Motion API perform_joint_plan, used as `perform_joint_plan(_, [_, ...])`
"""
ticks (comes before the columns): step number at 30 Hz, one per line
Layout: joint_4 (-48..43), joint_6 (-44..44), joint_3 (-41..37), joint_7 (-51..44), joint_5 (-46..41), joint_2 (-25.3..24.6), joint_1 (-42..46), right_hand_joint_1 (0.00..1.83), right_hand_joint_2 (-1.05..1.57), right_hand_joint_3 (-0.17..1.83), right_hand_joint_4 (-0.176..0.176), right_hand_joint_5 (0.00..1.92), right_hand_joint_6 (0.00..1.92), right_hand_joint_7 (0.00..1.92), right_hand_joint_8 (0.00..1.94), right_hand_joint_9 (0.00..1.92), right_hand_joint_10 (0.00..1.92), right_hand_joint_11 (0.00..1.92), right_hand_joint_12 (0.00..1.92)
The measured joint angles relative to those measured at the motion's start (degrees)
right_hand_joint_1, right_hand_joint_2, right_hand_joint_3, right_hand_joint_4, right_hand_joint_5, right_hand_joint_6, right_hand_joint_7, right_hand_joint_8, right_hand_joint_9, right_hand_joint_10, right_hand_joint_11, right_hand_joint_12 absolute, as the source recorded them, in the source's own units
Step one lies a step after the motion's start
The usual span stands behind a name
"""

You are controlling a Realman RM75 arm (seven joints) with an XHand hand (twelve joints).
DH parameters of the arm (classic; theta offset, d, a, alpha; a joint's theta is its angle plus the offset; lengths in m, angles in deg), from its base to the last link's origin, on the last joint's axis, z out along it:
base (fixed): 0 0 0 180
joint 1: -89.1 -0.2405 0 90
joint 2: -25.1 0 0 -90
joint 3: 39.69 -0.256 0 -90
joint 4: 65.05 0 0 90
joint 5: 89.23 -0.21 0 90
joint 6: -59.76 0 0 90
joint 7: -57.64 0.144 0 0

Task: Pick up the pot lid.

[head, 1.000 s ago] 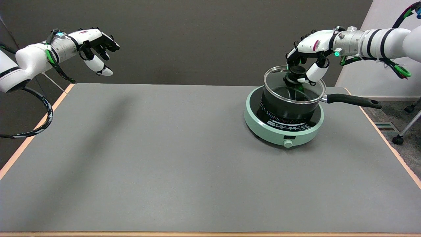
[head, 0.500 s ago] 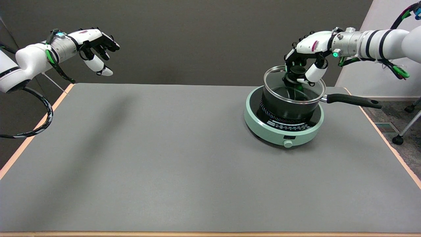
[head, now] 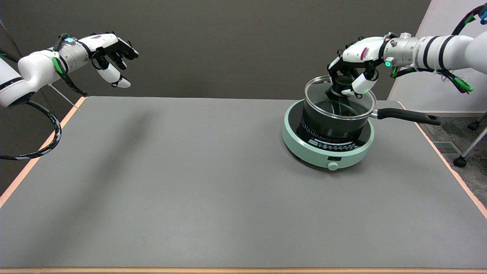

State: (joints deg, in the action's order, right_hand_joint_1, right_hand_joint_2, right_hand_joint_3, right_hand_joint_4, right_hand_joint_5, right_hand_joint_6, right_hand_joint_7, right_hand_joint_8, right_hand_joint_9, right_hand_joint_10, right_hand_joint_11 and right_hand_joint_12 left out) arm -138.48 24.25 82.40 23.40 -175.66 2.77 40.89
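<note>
From the head view, the right hand (head: 352,70) is up at the far right side of the table (head: 190,182), with its fingers wrapped around the black knob (head: 343,82) on top of the pot lid (head: 338,99). The thumb presses the knob on one side and the dark fingers press it on the other side, so the hand is holding the lid. The glass lid sits right under the hand, and it looks like it is on the pot (head: 335,121) or only just off it; I cannot tell which. Below the hand and the pot is a round green cooker (head: 328,152). The pot's long black handle (head: 409,116) sticks out below the arm, toward the right. To do this step well, I think the hand should squeeze the knob tight and go straight up, slow and level. If the lid tips, its edge could catch the pot and drag it along.
</note>
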Motion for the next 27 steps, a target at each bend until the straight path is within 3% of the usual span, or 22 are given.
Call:
perform_joint_plan(3, [0.01,0.04,-0.02,0.02,-0.1,0.02,0.19,1.15,1.07,0.39,-0.027,0.64,1.49,0.84,1.4,0.78,1.4,0.41,1.76])
perform_joint_plan(6, [0.04,0.13,-0.07,0.02,-0.22,0.05,0.34,1.14,1.11,0.36,-0.03,0.59,1.55,0.8,1.47,0.79,1.43,0.47,1.73])
perform_joint_plan(7, [0.06,0.17,-0.07,0.02,-0.27,0.05,0.4,1.18,1.06,0.44,0.016,0.56,1.56,0.79,1.49,0.77,1.49,0.47,1.74])
perform_joint_plan(8, [0.08,0.23,-0.06,0.02,-0.35,0.06,0.46,1.34,0.9,0.65,0.176,0.5,1.48,0.79,1.49,0.75,1.55,0.47,1.76])
perform_joint_plan(17, [0.16,0.3,0.05,0.02,-0.7,0.1,0.79,1.33,0.92,0.68,0.176,0.47,1.44,0.76,1.55,0.76,1.6,0.47,1.77])
perform_joint_plan(27, [0.1,-0.14,-0.55,-0.02,-1.94,0.27,0.94,1.34,0.86,0.78,0.176,0.44,1.61,0.79,1.56,0.73,1.7,0.54,1.77])
